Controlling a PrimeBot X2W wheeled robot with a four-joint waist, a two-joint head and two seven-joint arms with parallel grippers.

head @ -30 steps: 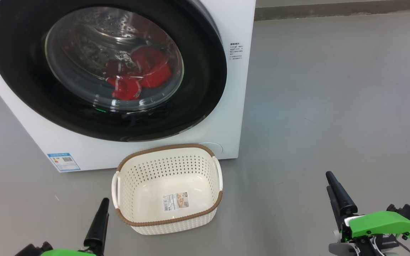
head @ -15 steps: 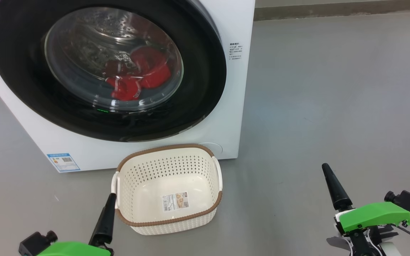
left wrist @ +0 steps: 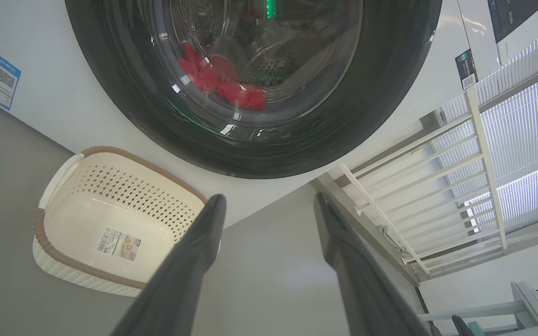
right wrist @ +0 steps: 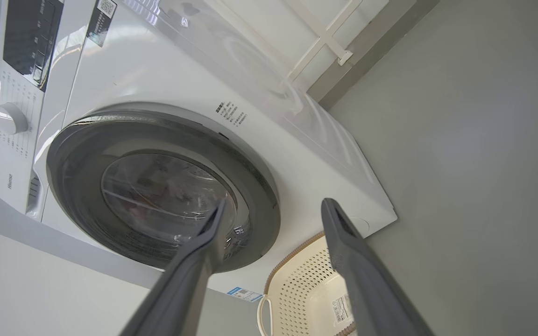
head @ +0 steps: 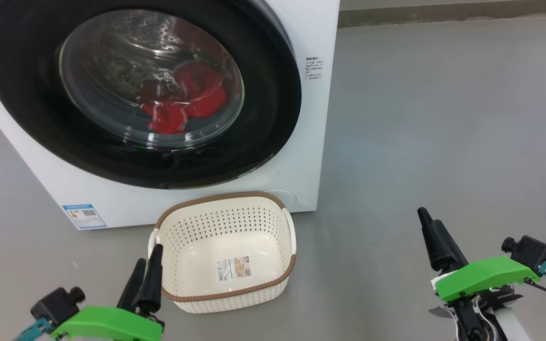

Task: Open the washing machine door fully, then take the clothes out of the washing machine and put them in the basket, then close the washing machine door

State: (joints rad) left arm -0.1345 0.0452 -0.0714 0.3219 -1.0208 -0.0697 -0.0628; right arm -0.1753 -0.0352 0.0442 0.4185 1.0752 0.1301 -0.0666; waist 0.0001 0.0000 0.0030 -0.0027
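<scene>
Red clothes (head: pixel 192 97) sit behind the closed washing machine door (head: pixel 26 109); left hand (left wrist: pixel 269 198) and right hand (right wrist: pixel 274 202) gape empty.

The basket (head: pixel 228 303) stands on the floor (head: pixel 443 118) just before the washing machine (head: pixel 315 118), with the clothes (head: pixel 192 97) inside behind its seemingly shut door (head: pixel 31 123).

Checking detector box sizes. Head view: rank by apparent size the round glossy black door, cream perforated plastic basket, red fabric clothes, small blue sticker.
1. round glossy black washing machine door, cut off at the top edge
2. cream perforated plastic basket
3. red fabric clothes, seen through the door, so farther off
4. small blue sticker
</scene>
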